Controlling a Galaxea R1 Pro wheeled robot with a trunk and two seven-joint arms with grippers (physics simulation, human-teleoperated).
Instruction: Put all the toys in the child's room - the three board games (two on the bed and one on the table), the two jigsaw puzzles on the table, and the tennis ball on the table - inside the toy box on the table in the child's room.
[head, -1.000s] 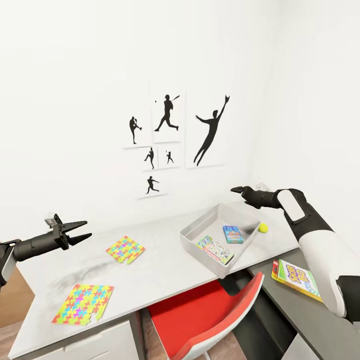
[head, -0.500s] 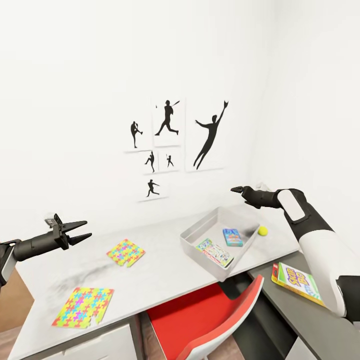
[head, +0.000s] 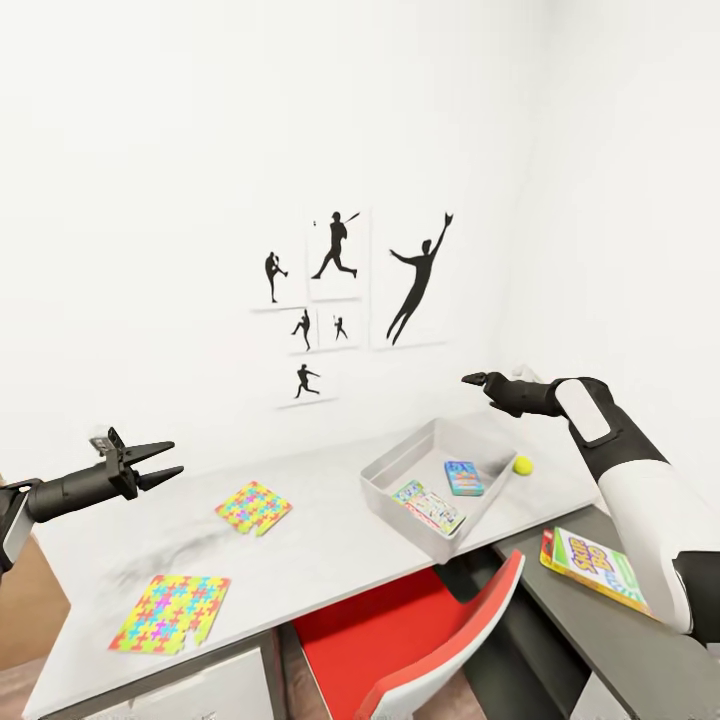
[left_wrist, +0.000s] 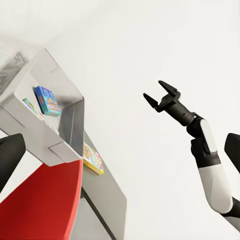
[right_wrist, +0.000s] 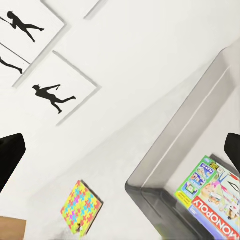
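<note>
Two printed board-game boxes (head: 440, 494) already lie in my shallow grey bin (head: 398, 493) centre-right; both bright jigsaw squares (head: 172, 612), yellow ball (head: 522, 464) and yellow-red game (head: 590, 566) remain outside. Left tool (head: 168, 459) and right tool (head: 472, 380) gape empty.

Both arms reach forward, left gripper (head: 165, 462) and right gripper (head: 472, 379) with jaws parted, empty.

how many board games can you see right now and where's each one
3: two board games lie in the toy box, a blue one and a green-edged one; a yellow-red one lies on the dark-topped cabinet. Others may be hidden.
</note>
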